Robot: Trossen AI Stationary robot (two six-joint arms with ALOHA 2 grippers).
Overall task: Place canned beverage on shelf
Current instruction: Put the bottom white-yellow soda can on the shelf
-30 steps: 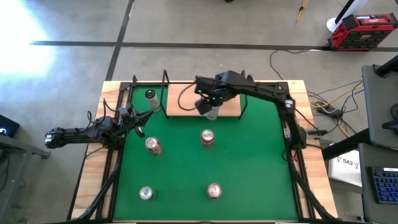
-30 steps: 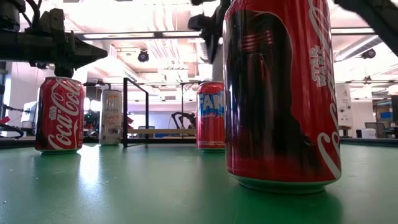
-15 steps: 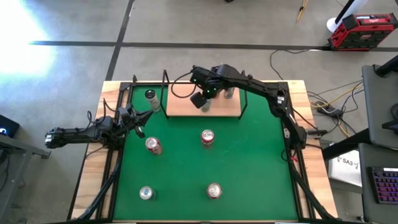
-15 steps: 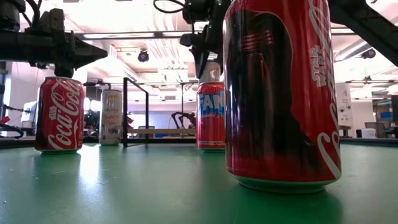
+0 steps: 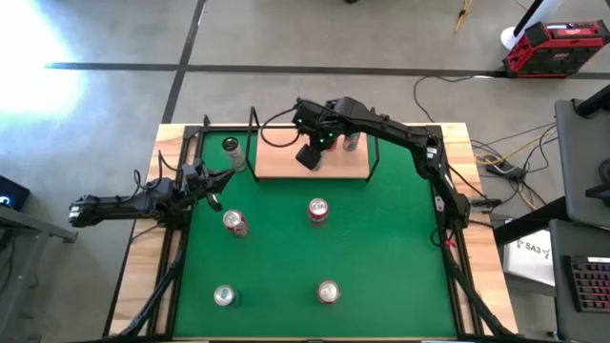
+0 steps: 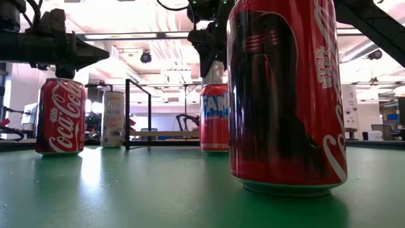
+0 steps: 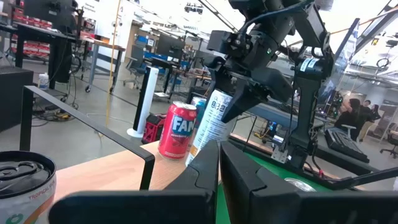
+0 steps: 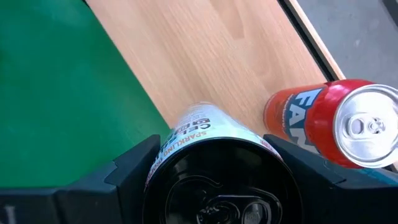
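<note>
Green mat, red cans

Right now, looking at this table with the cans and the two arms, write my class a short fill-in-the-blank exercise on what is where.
1. The right gripper holds a white can over the ____.
2. On the shelf already stands a red ____ can.
3. The number of cans standing on the green mat is ____.
4. The left gripper, waiting at the mat's left edge, is ____.

Missing words: shelf; Fanta; five; shut

"Coca-Cola" on the left red can — "SPARKLING" on the white can — "FAN" on the red can.
</note>
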